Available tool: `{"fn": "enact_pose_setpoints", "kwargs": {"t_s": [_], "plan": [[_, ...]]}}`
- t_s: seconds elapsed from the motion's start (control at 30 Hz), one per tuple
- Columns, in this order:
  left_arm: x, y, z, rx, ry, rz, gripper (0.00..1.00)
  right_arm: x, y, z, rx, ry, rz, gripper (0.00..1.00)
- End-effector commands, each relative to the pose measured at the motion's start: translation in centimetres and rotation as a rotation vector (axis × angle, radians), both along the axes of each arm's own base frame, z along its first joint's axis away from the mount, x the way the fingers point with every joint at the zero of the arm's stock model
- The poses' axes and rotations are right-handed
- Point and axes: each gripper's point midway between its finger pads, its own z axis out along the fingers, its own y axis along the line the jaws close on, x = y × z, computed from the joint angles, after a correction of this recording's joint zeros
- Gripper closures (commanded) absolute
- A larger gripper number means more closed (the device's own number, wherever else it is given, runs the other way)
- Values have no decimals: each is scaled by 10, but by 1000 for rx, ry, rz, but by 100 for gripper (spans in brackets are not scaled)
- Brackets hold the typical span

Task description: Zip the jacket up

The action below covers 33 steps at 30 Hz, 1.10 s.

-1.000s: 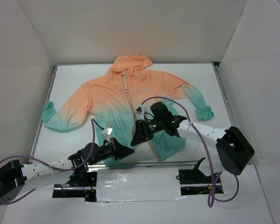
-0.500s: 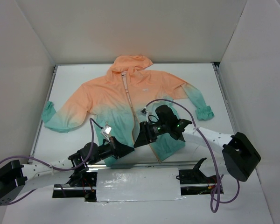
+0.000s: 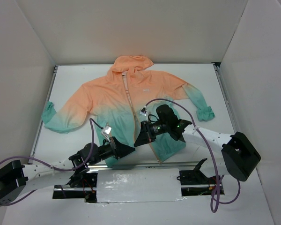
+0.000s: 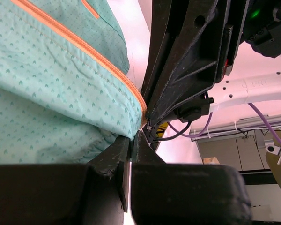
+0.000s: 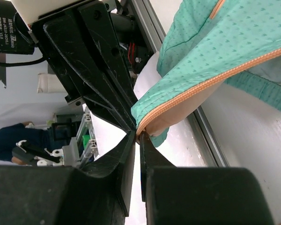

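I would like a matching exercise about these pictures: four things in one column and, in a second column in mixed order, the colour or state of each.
Things:
1. jacket hood
2. jacket hem
3. cable
4. left gripper

Colour or state:
a. purple
b. shut on the jacket hem
c. peach-orange
d. teal

Pairs: 1-c, 2-d, 3-a, 4-b.

1. Table point(image 3: 79, 77): white top, flat.
2. Walls point(image 3: 131, 28): white panels, standing at the table's left, far and right sides.
3. Rail point(image 3: 48, 91): metal, along the table's left edge.
4. Foil strip point(image 3: 138, 185): silvery, crinkled, at the near edge.
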Motion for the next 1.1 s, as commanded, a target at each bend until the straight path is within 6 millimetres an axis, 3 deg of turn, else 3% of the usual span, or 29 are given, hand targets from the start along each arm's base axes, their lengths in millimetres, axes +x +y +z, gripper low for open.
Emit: {"fn": "enact_pose_setpoints", "kwargs": {"t_s": [0.0, 0.13, 0.23, 0.4, 0.77, 0.9, 1.07], "plan": [[3, -1, 9, -31, -24, 7, 100, 0, 4, 10, 54, -24, 27, 85], [3, -1, 10, -35, -27, 8, 100, 2, 4, 5, 34, -20, 13, 86], [3, -1, 13, -42, -33, 5, 100, 2, 2, -1, 19, -14, 4, 68], [3, -1, 14, -46, -34, 5, 100, 2, 3, -1, 15, -19, 2, 65], [3, 0, 16, -56, -36, 8, 99, -2, 9, -5, 4, -2, 20, 85], [4, 0, 14, -50, -38, 10, 87, 3, 9, -6, -23, -24, 9, 100], [3, 2, 8, -26, -35, 9, 74, 5, -1, -7, -103, -72, 12, 100]]}}
